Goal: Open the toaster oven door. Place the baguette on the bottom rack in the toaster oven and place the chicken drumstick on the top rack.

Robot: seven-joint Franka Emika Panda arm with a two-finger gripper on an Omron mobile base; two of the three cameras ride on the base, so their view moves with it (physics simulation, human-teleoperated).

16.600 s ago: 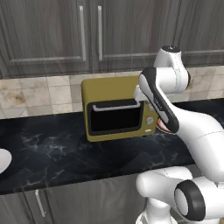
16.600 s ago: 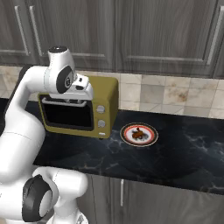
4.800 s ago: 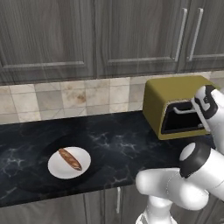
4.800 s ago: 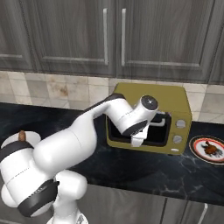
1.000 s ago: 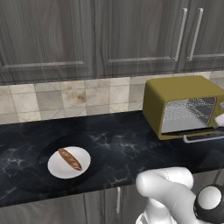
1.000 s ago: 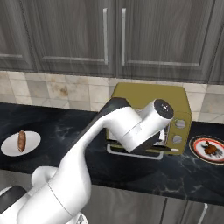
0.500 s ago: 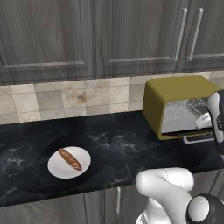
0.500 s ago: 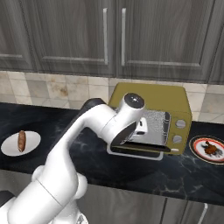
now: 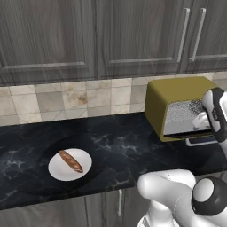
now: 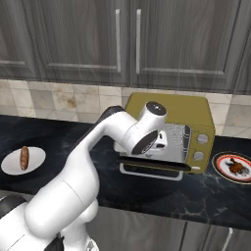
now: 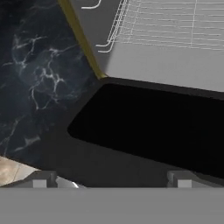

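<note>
The mustard-yellow toaster oven (image 9: 175,95) (image 10: 169,110) stands on the black counter. Its door (image 10: 154,169) (image 11: 153,131) is folded most of the way down, dark glass facing up. Two silvery wire racks show inside; the bottom rack (image 11: 170,33) sits just above the oven floor, and a corner of the top rack (image 11: 94,4) shows beyond it. My gripper (image 11: 111,180) hovers open over the door with nothing between its fingers. The baguette (image 9: 71,161) (image 10: 23,158) lies on a white plate (image 9: 57,173) to the left. The chicken drumstick (image 10: 235,166) rests on a patterned plate (image 10: 221,172) right of the oven.
Dark cabinets (image 9: 111,35) hang above a tiled backsplash (image 9: 75,99). The marble counter (image 9: 119,146) stretches between the baguette's plate and the oven. My arm (image 10: 108,142) reaches across in front of the oven's left side.
The door has gone from shut to most of the way down. Over the last second my hand has stayed almost still in front of the opening.
</note>
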